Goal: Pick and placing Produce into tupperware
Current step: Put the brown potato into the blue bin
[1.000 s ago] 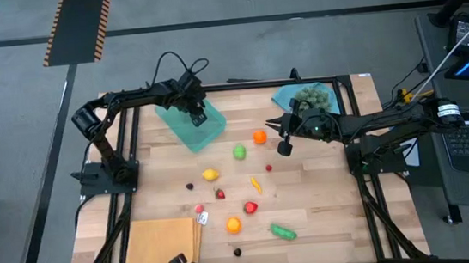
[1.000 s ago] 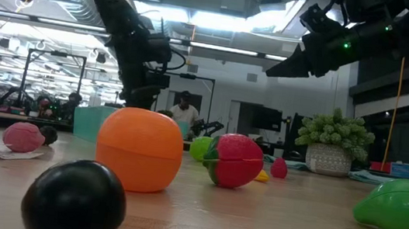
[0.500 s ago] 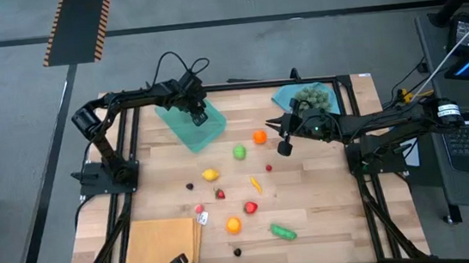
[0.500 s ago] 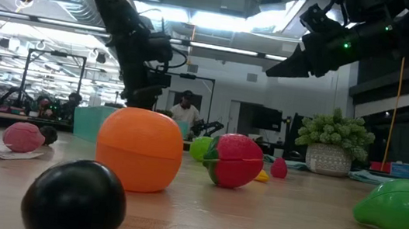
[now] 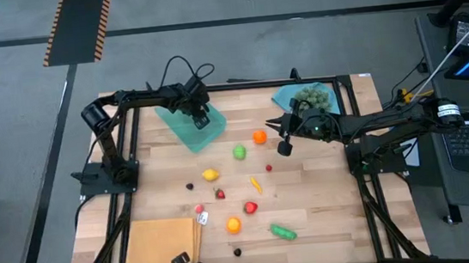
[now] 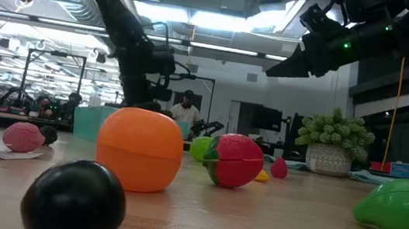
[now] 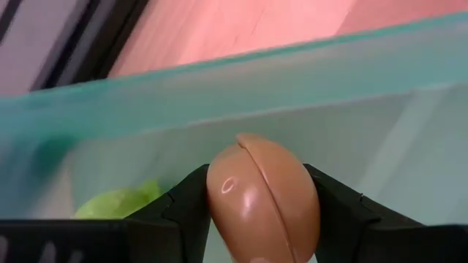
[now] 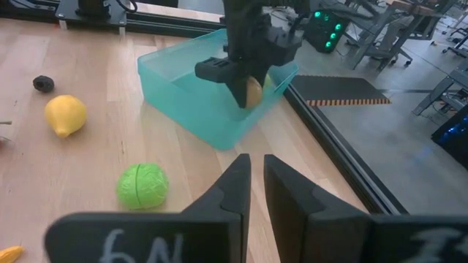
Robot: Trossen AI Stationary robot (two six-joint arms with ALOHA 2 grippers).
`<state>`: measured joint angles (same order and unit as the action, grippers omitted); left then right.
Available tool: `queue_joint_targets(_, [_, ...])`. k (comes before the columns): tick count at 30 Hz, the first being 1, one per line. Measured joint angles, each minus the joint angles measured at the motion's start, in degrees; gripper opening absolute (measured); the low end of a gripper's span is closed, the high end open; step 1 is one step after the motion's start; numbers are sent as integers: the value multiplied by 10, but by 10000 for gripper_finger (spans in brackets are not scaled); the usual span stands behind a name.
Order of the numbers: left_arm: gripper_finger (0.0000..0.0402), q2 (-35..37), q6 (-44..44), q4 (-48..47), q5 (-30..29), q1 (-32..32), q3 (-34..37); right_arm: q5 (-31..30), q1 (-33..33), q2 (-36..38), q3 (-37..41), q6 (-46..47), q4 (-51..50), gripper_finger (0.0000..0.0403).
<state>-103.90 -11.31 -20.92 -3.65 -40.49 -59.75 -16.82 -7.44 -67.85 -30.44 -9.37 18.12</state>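
The teal tupperware (image 5: 184,129) stands at the table's far left, with a green piece (image 7: 117,206) of produce inside it. My left gripper (image 5: 199,116) reaches down into it, shut on a tan oval piece (image 7: 263,201), which also shows in the right wrist view (image 8: 254,92). More produce lies loose mid-table: an orange (image 5: 259,136), a green ball (image 5: 239,153), a lemon (image 5: 210,175), a red piece (image 5: 250,207). My right gripper (image 5: 285,147) hangs shut above the table beside the orange, with nothing in it. My left gripper pinches the tan oval piece by its two opposite sides (image 7: 218,208) between its two fingers (image 7: 186,208). The fingers come slanting down from above. The piece sits between the tupperware's walls; whether it touches the floor I cannot tell.
A bushy grey-green cluster (image 5: 313,98) sits on a blue piece at the far right. An orange-tan mat (image 5: 164,246) lies at the near left. A second orange (image 5: 233,225), a green pod (image 5: 283,231) and dark berries (image 5: 237,252) lie near the front.
My left gripper has sunk toward the tupperware with the tan piece still between its fingers.
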Motion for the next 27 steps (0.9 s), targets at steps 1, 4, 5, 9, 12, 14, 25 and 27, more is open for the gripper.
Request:
queue_joint_targets(1, [175,2,-2,-1,0,-2,0,0,0,0,0,0,0,43])
queue_joint_targets(4, [184,9,-2,-7,-1,-4,-1,0,0,0,0,0,0,43])
queue_joint_targets(5, [188,9,-3,-10,-1,-4,-1,0,0,0,0,-1,0,43])
queue_joint_targets(9, [201,9,0,-15,0,-4,-1,0,-5,0,0,-1,-1,43])
queue_joint_targets(12, [206,9,0,-15,1,-1,-1,0,-6,0,0,-1,-4,43])
queue_joint_targets(14, [207,10,0,-18,1,0,-1,0,-7,0,0,-1,-4,43])
queue_joint_targets(25, [212,16,7,-64,-14,-4,-1,0,-6,0,0,1,-4,43])
queue_joint_targets(27, [214,16,30,-66,-64,-3,-1,0,-6,0,0,2,-4,43])
